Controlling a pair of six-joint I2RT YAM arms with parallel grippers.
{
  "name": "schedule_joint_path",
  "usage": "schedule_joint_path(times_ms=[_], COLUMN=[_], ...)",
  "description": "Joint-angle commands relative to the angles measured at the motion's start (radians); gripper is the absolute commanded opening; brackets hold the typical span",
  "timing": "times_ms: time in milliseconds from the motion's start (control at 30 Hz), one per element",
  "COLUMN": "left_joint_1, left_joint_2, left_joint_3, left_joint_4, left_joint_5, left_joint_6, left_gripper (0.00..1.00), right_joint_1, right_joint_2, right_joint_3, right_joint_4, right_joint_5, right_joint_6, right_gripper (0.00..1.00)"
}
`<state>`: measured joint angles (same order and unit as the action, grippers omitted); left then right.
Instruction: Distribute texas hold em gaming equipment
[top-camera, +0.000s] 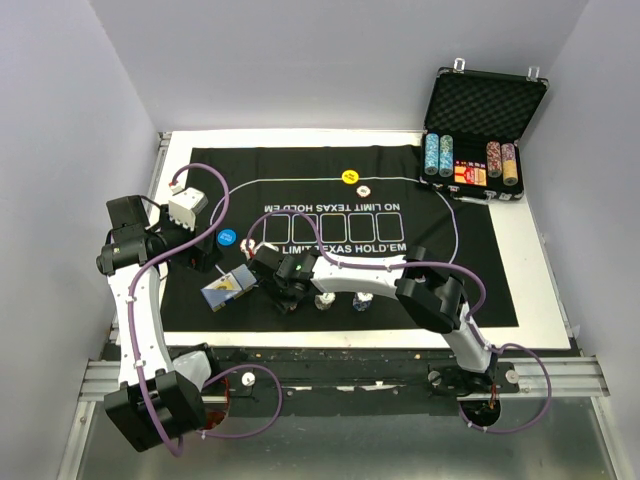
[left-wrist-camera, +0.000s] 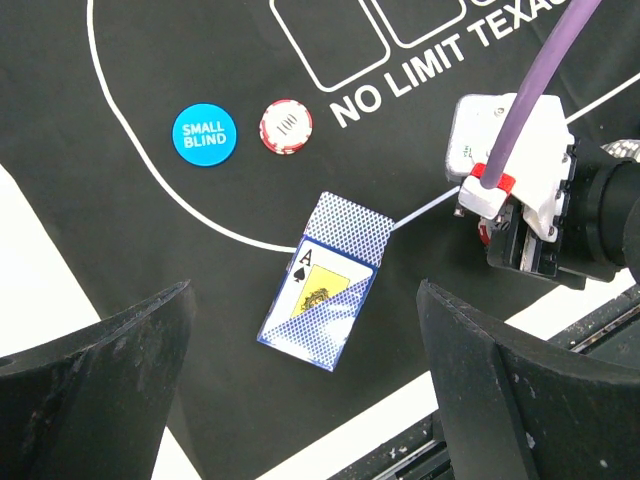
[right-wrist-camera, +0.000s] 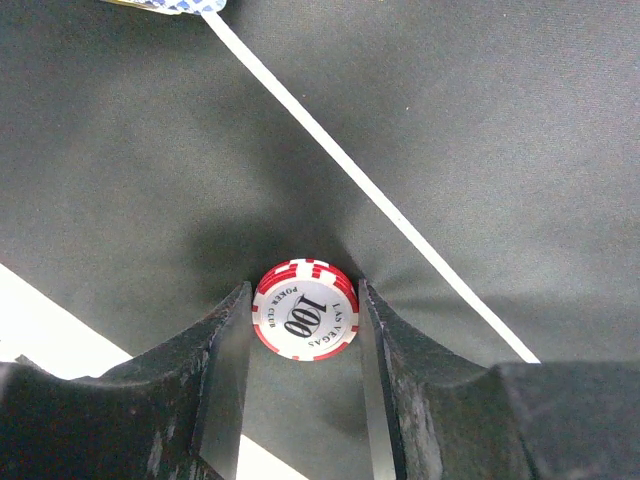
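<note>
Pinching the red poker chip (right-wrist-camera: 306, 322), lower centre: right gripper (right-wrist-camera: 305, 297).
Left gripper (left-wrist-camera: 305, 310) is hovering, spread wide, over the deck box (left-wrist-camera: 345, 232).

Three plain, pale grey walls close the space in: a left wall (top-camera: 50, 150), a far wall (top-camera: 300, 60) and a right wall (top-camera: 610, 150), meeting at the far corners. Between them stands a white table (top-camera: 540, 270), most of its top covered by a large black felt mat (top-camera: 250, 165) printed with white lines and lettering. A slotted metal rail (top-camera: 570, 375) runs along the table's near edge, and nearer still lies a dull grey metal sheet (top-camera: 380, 440). The light is soft and even.
</note>
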<state>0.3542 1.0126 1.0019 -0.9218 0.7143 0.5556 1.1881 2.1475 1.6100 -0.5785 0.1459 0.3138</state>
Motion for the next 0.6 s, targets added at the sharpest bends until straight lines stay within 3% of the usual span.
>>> schedule_joint_path(times_ms=[0, 567], left_joint_1=[0.011, 0.016], left_joint_2=[-0.026, -0.028], left_joint_3=[-0.009, -0.008], left_joint_4=[0.004, 0.001], left_joint_5=[-0.003, 0.002], left_joint_6=[0.003, 0.007], left_gripper=[0.99, 0.99], right_joint_1=[0.027, 0.008], right_joint_2=[0.011, -0.035], right_joint_3=[-0.021, 0.070], right_joint_4=[-0.027, -0.058], right_joint_5=[0.000, 0.063], right_joint_6=[0.036, 0.011], right_gripper=[0.31, 0.26])
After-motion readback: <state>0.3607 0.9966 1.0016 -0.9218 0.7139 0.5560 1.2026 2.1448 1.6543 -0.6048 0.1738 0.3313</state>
